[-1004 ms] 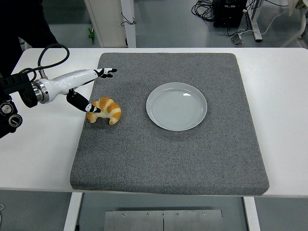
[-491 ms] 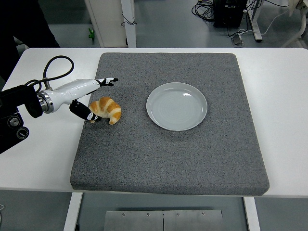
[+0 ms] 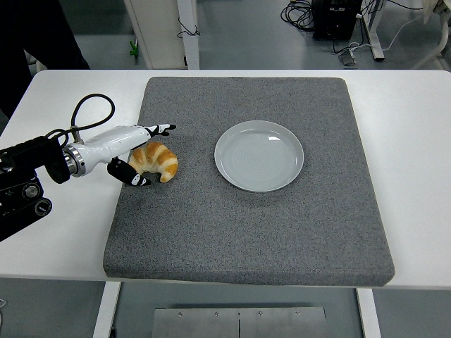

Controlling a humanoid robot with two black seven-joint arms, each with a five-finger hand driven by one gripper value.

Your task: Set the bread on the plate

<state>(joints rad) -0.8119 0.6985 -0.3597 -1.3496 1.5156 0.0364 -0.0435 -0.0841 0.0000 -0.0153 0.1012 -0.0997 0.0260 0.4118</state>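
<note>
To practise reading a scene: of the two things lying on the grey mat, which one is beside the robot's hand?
The croissant: it lies at the left hand, whose fingers bracket it, while the plate sits apart.

White robot hand (image 3: 134, 151), black fingertips, looped cable (image 3: 88, 113)

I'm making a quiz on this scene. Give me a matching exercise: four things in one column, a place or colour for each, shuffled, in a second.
Things:
1. croissant
2. plate
3. mat
4. left hand

Descriptions:
A. grey, covering most of the white table
B. pale, empty, near the mat's middle
C. golden brown, on the mat's left part
D. fingers open around the croissant, coming from the left edge

Pairs: 1-C, 2-B, 3-A, 4-D
</note>
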